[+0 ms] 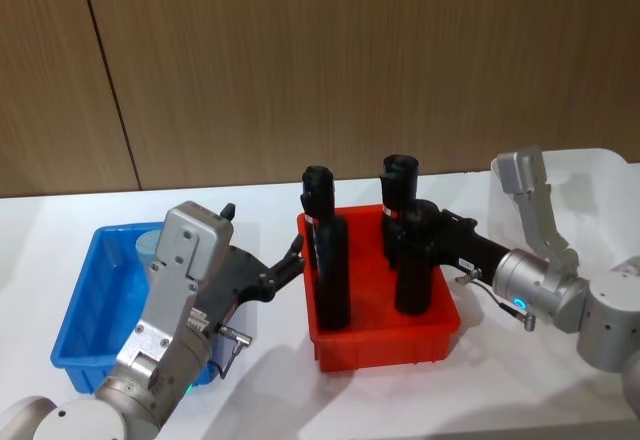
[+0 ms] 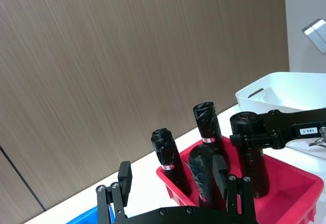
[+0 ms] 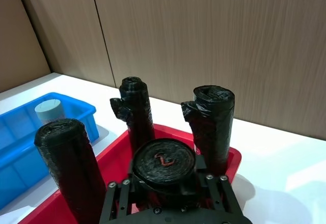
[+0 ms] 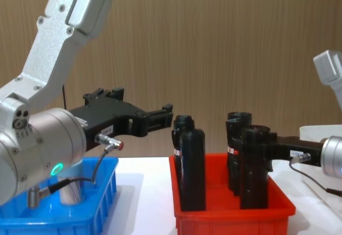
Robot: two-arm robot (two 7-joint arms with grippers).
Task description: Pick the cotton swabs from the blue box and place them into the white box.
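Our right gripper (image 1: 412, 238) is closing on a black bottle (image 4: 253, 166) in the red bin (image 1: 385, 345), our left gripper's (image 1: 290, 257) fingers spread, empty — so we should swing left back, down onto the cotton swabs (image 1: 152, 245) in the blue box (image 1: 85, 305) behind them.

Silver-grey arms, black claws

The left arm hides much of the blue box (image 1: 85, 305) and most of the cotton swabs (image 1: 150, 245), and the white box (image 1: 590, 185), at the tabletop's right edge, is partly hidden behind the right arm.
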